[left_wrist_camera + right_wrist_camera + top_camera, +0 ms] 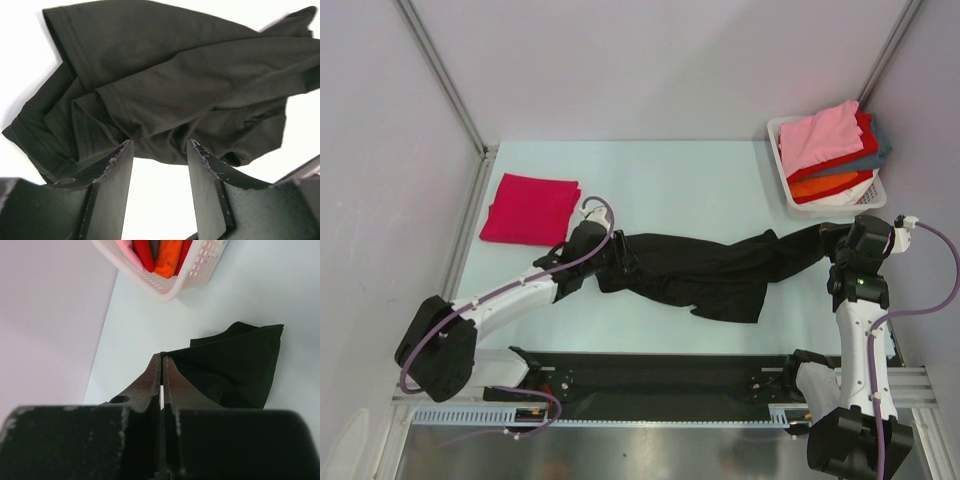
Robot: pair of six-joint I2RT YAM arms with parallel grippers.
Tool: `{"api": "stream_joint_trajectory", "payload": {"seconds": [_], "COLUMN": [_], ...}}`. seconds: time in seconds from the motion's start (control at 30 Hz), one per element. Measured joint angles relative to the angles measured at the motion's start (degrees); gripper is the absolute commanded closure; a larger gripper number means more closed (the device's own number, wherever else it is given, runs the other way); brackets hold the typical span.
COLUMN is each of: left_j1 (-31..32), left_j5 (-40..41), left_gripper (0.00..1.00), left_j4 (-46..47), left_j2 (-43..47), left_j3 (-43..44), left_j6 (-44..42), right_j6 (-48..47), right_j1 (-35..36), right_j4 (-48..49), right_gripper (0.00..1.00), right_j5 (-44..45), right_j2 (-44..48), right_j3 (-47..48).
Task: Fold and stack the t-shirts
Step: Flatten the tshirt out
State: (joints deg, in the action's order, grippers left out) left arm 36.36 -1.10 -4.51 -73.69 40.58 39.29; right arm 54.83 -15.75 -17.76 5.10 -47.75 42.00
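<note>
A large black t-shirt (710,272) lies stretched in a crumpled band across the table between both arms. At its left end my left gripper (610,258) stands open. In the left wrist view the bunched black cloth (165,85) lies just past the fingertips, and nothing is between them (160,146). My right gripper (832,240) is shut on the black shirt's right edge. A thin fold of cloth (235,365) is pinched at the tips (162,356). A magenta-red t-shirt (530,208) lies folded at the back left.
A white slatted basket (778,130) stands at the back right corner, also in the right wrist view (165,292). It holds folded pink (820,135), red, teal and orange shirts. Metal frame posts and grey walls border the table. A black rail runs along the near edge.
</note>
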Motion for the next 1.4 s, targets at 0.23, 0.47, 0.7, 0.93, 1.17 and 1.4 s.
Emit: {"api": "stream_joint_trajectory", "payload": {"seconds": [0.23,0.47,0.7,0.93,1.17,1.4], "left_j1": [0.26,0.92,1.77,2.34,3.32,3.82], "left_j5": [0.48,1.33,4.02,4.28,4.31,4.48], "left_gripper": [0.48,0.46,0.5,0.58,0.64,0.75], "left_j4": [0.55,0.7,1.14,2.67,3.65,4.09], "left_j2": [-4.11,-5.66,-5.95,-8.7,-10.69,-12.22], "left_j3": [-0.02,-0.63,-2.75,-2.73,-2.29,-0.9], "left_j6": [0.31,0.79,2.45,2.8,2.8,2.8], "right_j6": [0.0,-0.02,0.0,-0.02,-0.02,-0.09], "right_j1": [0.0,0.0,-0.02,-0.02,-0.02,-0.02], "right_j4": [0.11,0.11,0.52,0.81,0.92,0.94], "right_gripper": [1.0,1.0,1.0,1.0,1.0,1.0], "right_j5": [-0.26,-0.5,-0.92,-1.16,-1.49,-1.55], "right_j2": [0.02,0.02,0.02,0.0,0.0,0.0], "right_j3": [0.0,-0.04,-0.9,-0.9,-0.9,-0.9]}}
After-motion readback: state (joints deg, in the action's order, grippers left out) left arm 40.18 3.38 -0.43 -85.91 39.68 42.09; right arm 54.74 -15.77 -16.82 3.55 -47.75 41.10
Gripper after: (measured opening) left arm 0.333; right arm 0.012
